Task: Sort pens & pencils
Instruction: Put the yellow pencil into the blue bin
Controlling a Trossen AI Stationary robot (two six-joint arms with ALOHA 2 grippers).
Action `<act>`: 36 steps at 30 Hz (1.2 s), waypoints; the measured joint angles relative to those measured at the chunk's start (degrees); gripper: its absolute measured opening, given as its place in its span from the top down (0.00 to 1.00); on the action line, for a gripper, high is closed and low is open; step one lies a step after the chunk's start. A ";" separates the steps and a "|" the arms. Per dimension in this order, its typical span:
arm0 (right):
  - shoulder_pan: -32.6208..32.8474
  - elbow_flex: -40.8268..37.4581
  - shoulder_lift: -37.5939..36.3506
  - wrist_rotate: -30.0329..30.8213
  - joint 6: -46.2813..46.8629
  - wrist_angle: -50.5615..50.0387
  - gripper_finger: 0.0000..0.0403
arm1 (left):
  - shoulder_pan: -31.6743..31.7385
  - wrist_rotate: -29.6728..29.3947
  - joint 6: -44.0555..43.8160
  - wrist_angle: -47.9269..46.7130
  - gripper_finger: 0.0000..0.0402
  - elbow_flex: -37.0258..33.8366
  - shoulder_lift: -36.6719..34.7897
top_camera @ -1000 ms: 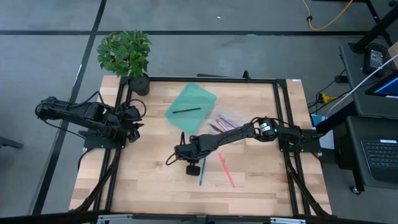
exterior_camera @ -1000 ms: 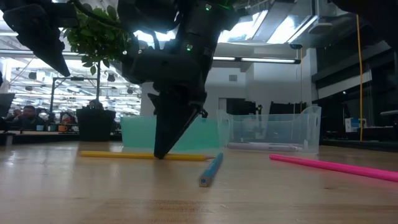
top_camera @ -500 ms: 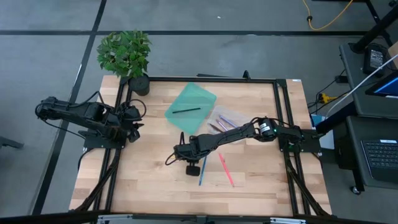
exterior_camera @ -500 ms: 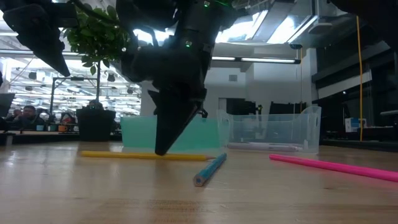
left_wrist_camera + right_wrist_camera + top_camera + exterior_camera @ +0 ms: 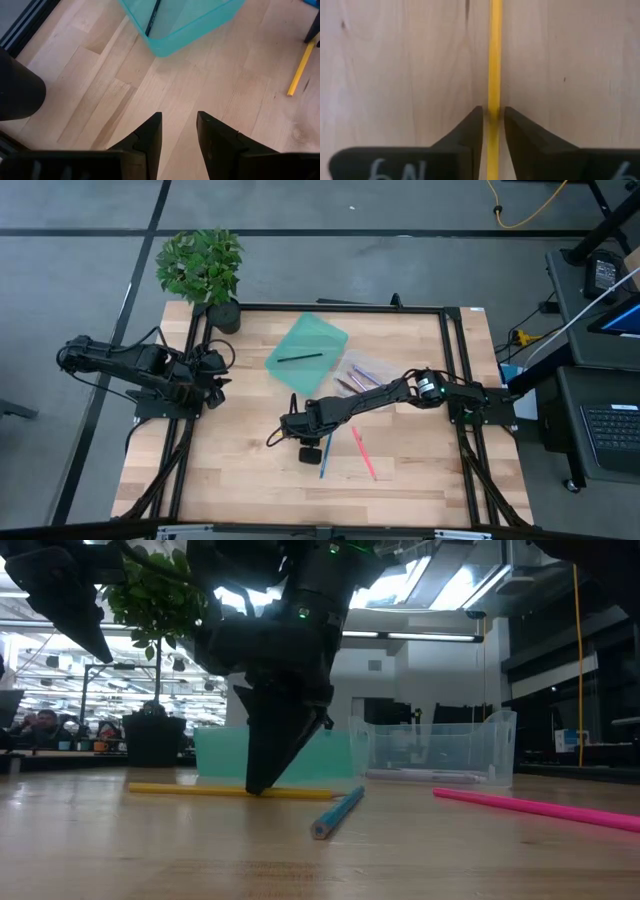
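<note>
Between the right gripper's (image 5: 493, 120) narrowly parted fingers lies the yellow stick (image 5: 495, 55), flat on the table

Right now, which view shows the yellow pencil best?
Right wrist view: the yellow pencil runs lengthwise down the frame, straddled by the right gripper with its fingers close on both sides. Low view shows it lying flat on the table, partly behind that gripper. Left wrist view catches one end. High view barely resolves it.
</note>
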 joint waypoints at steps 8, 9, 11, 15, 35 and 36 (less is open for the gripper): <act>0.00 0.13 0.56 0.42 0.40 0.42 0.83 | 0.02 0.00 -0.02 0.00 0.71 0.00 0.00; 0.00 0.16 0.77 0.49 0.42 0.41 0.85 | 0.02 -0.02 -0.02 0.00 0.71 0.00 0.00; 0.04 0.42 1.93 -0.23 0.44 0.40 0.87 | 0.00 -0.02 0.00 0.00 0.71 0.00 -0.02; 0.17 0.52 3.38 -0.93 0.44 -0.07 0.90 | 0.01 -0.01 0.00 -0.02 0.71 0.00 -0.01; 0.17 0.60 3.63 -1.20 3.37 -2.66 0.88 | 0.02 -0.02 0.00 -0.02 0.71 0.00 -0.01; 0.17 0.82 3.63 -1.48 3.35 -3.01 0.88 | 0.02 -0.02 0.00 -0.02 0.71 0.00 -0.02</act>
